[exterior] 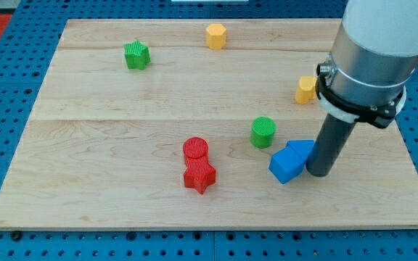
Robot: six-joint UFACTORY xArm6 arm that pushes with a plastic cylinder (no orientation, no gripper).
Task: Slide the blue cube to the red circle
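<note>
The blue cube [286,164] lies on the wooden board [107,174] at the lower right, with a second blue block [301,148] of unclear shape touching it just behind. My tip [318,172] stands right beside the blue cube, on its right side, touching or nearly touching it. The red circle [195,148] lies to the left of the blue cube, at the board's lower middle, with a red star [199,175] touching it just below. A green circle [263,132] sits between the red circle and the blue blocks, slightly higher.
A green star [136,54] lies at the upper left. A yellow hexagon [216,35] sits at the top middle. A yellow block [305,89] at the right is partly hidden by the arm's grey collar [361,80]. The board's right edge is well away from my tip.
</note>
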